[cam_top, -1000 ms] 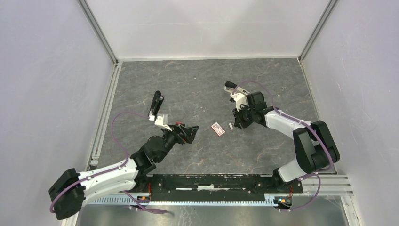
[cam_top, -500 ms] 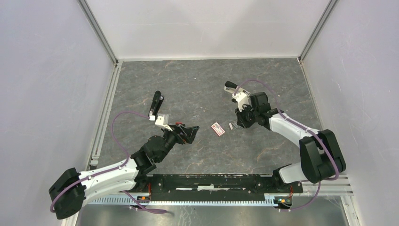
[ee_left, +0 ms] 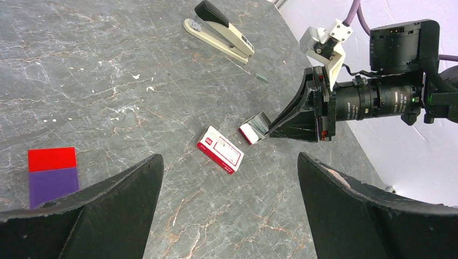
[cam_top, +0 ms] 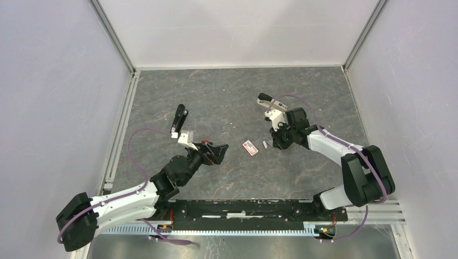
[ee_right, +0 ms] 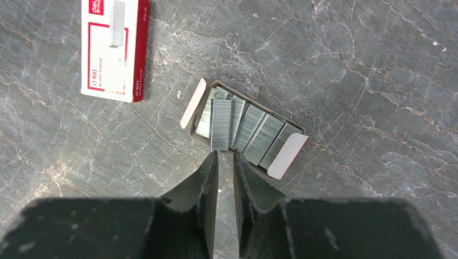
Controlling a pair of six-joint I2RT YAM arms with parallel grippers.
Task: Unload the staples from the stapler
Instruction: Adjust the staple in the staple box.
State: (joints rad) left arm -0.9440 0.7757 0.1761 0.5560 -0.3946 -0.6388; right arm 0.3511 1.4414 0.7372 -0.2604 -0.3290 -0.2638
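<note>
The stapler (cam_top: 265, 101), black-topped with a pale metal base, lies at the back right of the table; it also shows in the left wrist view (ee_left: 219, 29). My right gripper (cam_top: 274, 142) hovers low over a small open tray of staple strips (ee_right: 243, 127), fingertips at its near edge. Its jaws stand a narrow gap apart (ee_right: 224, 156) with nothing between them. One strip (ee_right: 220, 124) lies on top of the others, just ahead of the tips. My left gripper (cam_top: 218, 152) is wide open and empty (ee_left: 228, 159), pointing towards the tray.
A red and white staple box (cam_top: 249, 148) lies between the grippers, left of the tray (ee_left: 255, 128). A slim black bar with pale marks (cam_top: 179, 118) lies at the left. A red and purple card (ee_left: 52, 172) lies near the left gripper.
My right gripper has shifted slightly over the tray, and its elbow has swung. The left arm, stapler and box have not moved.
</note>
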